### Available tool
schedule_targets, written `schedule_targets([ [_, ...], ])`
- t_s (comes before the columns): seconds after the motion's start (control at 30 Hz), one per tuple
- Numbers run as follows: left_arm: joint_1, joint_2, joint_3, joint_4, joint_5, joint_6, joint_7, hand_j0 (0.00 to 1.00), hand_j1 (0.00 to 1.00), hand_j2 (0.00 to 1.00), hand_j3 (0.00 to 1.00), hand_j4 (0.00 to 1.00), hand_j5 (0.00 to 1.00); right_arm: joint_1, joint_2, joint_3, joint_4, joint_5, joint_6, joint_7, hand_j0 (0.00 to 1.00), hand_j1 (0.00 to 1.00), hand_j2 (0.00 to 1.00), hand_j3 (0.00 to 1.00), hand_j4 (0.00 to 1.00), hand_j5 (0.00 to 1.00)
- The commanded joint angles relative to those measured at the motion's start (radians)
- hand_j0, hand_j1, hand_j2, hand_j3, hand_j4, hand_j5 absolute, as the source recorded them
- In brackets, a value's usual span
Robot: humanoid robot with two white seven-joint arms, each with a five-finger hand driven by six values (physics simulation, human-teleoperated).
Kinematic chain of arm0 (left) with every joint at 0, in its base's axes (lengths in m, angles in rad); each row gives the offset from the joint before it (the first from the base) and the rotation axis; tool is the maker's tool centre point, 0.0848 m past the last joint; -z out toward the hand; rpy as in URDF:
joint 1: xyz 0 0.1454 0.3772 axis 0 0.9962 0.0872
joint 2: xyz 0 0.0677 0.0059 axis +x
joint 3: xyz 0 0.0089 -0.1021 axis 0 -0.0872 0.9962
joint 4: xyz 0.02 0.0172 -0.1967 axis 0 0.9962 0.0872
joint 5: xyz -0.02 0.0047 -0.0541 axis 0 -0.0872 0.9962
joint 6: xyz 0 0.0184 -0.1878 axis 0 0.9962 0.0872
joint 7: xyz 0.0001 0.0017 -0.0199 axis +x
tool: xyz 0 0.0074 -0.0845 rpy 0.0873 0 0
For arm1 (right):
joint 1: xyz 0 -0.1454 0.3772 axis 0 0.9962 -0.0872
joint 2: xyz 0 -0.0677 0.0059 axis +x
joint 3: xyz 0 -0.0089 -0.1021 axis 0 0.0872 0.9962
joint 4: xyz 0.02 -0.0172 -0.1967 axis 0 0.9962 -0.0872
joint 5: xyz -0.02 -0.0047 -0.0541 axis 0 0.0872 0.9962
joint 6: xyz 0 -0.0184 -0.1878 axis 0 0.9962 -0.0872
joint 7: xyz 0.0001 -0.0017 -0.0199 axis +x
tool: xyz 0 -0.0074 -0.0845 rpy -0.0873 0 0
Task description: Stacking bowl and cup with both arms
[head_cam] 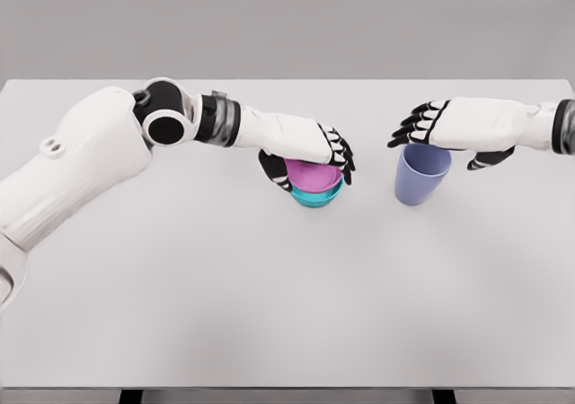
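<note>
A pink bowl (310, 174) sits nested in a teal bowl (316, 197) near the middle of the white table (269, 314). My left hand (308, 165) covers it from above, thumb on the left side and fingers (340, 155) curled over the right rim, gripping the pink bowl. To the right a lavender-blue cup (419, 178) stands upright. My right hand (438, 149) hovers just over the cup's rim with fingers (411, 126) spread and pointing left, thumb to the right of the cup, holding nothing.
Only the two bowls and the cup stand on the table. Its front edge runs along the bottom of the view, and a plain grey wall lies behind.
</note>
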Motion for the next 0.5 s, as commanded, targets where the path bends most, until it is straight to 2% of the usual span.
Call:
schedule_targets([
  [0.0,0.000,-0.001,-0.002,0.003,0.007,0.003,0.000,0.79,0.79,0.79,0.79,0.79,0.79,0.000,0.006,0.001,0.019,0.000,0.003,0.000,1.00,1.00,1.00,1.00,1.00,1.00],
  [0.47,0.002,-0.010,-0.003,0.021,0.007,0.003,0.000,0.80,0.80,0.80,0.80,0.80,0.80,-0.006,0.010,0.021,0.028,0.000,0.001,0.000,1.00,1.00,1.00,1.00,1.00,1.00],
])
